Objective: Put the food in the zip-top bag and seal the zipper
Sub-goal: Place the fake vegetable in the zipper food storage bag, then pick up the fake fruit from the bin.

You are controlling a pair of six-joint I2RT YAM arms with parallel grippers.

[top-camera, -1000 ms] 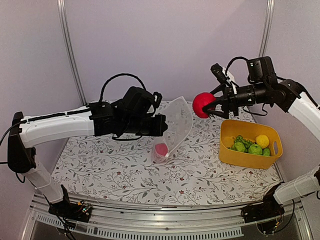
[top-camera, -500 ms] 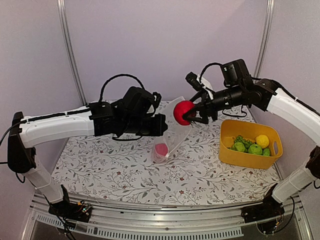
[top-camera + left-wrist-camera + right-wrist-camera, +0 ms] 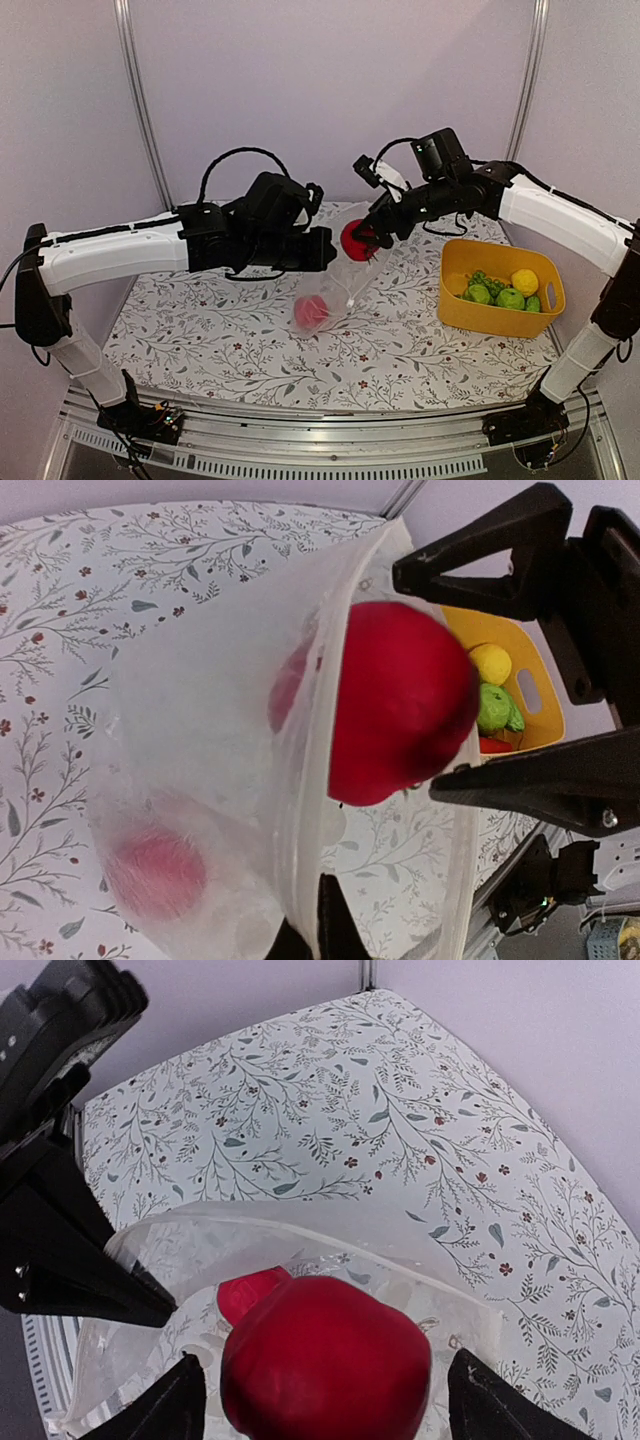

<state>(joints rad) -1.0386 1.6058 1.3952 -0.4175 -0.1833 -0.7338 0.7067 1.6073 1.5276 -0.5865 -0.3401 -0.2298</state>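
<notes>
**Q:** What sits on the flower-printed table [image 3: 200,340], and how will it handle?

**A:** A clear zip-top bag [image 3: 338,280] stands mid-table, its mouth lifted and tilted toward the right. It looks thin, crinkly and limp (it would likely slump if let go), so the rim is the sensible place to hold it. Well to its right, a rigid yellow tub [image 3: 490,322] holds green and yellow toy food [image 3: 500,290].

**Q:** And the red shapes?

**A:** The lower red ball [image 3: 311,311] lies at the bottom of the bag. The held red ball [image 3: 356,240] is at the bag's mouth, partly across the rim in the left wrist view. It looks light, smooth and round, so it could roll or slip. A grip across its middle suits it. The zipper [image 3: 305,830] is a thin clear strip along the rim. It probably needs a firm pinch run along its whole length.

**Q:** How are the arms posed?

**A:** The left arm [image 3: 120,250] reaches in from the left, roughly level above the table. The left gripper [image 3: 325,250] is closed on the bag's rim, propping the mouth open. The right arm [image 3: 550,205] stretches in from the right, sloping down toward the bag. The right gripper [image 3: 325,1400] is loosening around the held red ball, right over the opening.
</notes>
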